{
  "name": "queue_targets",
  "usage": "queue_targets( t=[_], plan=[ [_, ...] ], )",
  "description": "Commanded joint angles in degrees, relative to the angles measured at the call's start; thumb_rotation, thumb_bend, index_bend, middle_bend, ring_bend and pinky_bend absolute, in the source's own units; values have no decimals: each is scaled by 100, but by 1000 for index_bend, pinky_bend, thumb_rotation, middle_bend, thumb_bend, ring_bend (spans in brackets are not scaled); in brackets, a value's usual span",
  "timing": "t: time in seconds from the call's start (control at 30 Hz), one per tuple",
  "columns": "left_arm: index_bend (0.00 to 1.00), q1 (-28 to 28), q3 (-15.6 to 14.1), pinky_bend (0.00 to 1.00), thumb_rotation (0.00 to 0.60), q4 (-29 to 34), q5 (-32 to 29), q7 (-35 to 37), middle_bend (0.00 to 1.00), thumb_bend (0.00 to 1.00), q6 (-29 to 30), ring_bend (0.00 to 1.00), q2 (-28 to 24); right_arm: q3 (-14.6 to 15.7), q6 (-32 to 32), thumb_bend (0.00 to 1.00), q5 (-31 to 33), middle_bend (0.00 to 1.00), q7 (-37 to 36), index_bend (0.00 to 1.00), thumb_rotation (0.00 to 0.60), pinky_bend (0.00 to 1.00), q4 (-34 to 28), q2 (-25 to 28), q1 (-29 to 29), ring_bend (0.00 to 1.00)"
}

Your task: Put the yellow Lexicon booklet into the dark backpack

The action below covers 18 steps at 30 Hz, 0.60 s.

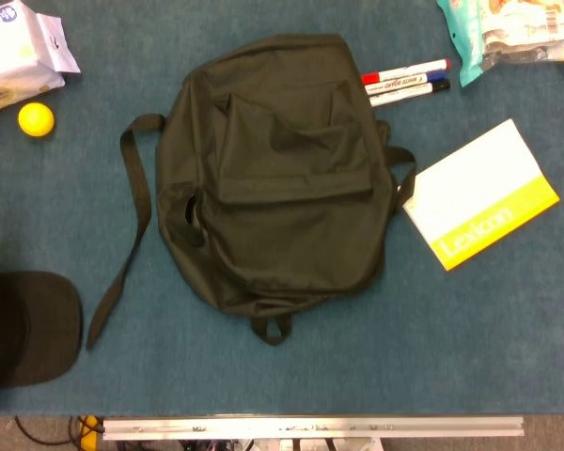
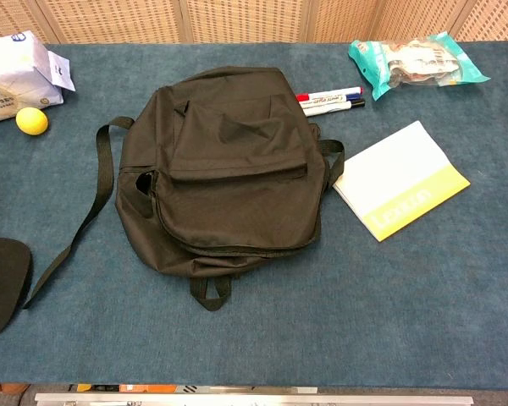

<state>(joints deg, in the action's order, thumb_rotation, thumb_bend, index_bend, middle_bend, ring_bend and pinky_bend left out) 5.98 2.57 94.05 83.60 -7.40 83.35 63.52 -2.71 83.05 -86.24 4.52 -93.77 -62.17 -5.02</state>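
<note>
We find the backpack [image 1: 273, 178] lying flat at the middle of the desk [image 1: 376, 366], front panel up, its carry loop towards the near edge and its straps trailing out to the left; the zips appear closed, though we cannot tell this for certain from either view; only a small gap shows at the bag's left side, so in our judgement a compartment must be unzipped before anything goes in.

The booklet [image 1: 481, 193] lies flat just right of the backpack, cover up, tilted so that its yellow band faces the near right corner; its inner corner sits close to the bag's right strap, seemingly touching it; it rests well within reach of the right arm, which we take to be the reason for its placing.

Neither hand appears in the head view or the chest view; we cannot report whether either is wide, narrow or holding anything; the task has not begun.

Other items noted: three markers [image 1: 406, 81] beyond the backpack's far right side, partly tucked against it; a snack packet [image 1: 508, 33] at the far right corner; a white tissue pack [image 1: 19, 52] at the far left corner with a yellow ball [image 1: 36, 119] just in front of it; a black cap [image 1: 28, 329] at the near left edge.

Risk, in our judgement: the booklet is thin and lies flush on the cloth surface, so lifting an edge will be awkward.
</note>
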Motion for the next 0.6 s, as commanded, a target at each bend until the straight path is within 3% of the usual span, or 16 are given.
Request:
queue_targets(
  t=[0.03, 0.37, 0.6],
  plan=[
    [300, 6, -10, 219, 600, 8, -1, -28, 282, 294, -19, 207, 11, 5, -36, 0, -5, 424, -15, 362, 600, 327, 10, -2, -22, 293],
    [301, 7, 0, 219, 600, 23, 60, -28, 282, 293, 47, 206, 27, 45, -123, 0, -175, 424, -41, 362, 600, 327, -22, 65, -114, 293],
    [301, 1, -16, 219, 600, 39, 108, -30, 282, 293, 72, 206, 24, 266, -680, 0, -561, 424, 208, 362, 600, 327, -69, 135, -432, 293]
  ],
)
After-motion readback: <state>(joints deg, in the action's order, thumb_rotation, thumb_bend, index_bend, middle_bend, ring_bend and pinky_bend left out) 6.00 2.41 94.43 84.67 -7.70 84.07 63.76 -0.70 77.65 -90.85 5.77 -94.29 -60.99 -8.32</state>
